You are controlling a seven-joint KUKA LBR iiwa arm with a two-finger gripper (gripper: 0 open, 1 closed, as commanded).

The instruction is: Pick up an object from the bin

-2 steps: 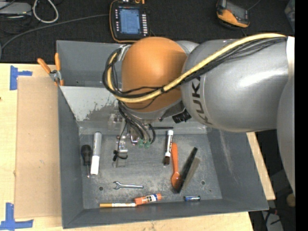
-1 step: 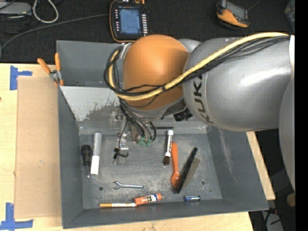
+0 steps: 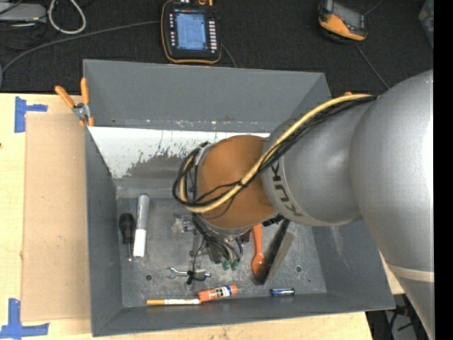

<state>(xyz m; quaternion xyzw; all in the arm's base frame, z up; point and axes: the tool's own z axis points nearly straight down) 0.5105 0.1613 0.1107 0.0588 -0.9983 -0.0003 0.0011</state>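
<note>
Here, at the left of the grey bin (image 3: pixel 101 261), a short black cylinder (image 3: pixel 126 227) lies beside a white marker (image 3: pixel 140 226), both pointing roughly toward the back wall and well apart from the robot. Further right, on the middle of the floor, lies a small silvery metal piece (image 3: pixel 180 271), and the gripper (image 3: pixel 202 257) hangs straight down just beside and above it, under the round orange cover (image 3: pixel 230 183) on the wrist. Whether the gripper is spread or closed cannot be told, as the cover and a tangle of dark parts hide it, and nothing can be seen in its hold. In front of it, along the near wall, lie a thin yellow pencil (image 3: pixel 172 302) and an orange-capped pen (image 3: pixel 218 293). Right of the gripper, an orange-handled tool (image 3: pixel 258 253) and a long black stick (image 3: pixel 274 248) lie side by side, with a small blue battery (image 3: pixel 282 292) near the front wall. The silver arm (image 3: pixel 354 161) enters from the right, bent down over the bin, with a yellow-and-black cable (image 3: pixel 311 115) looping along it to the wrist.
</note>
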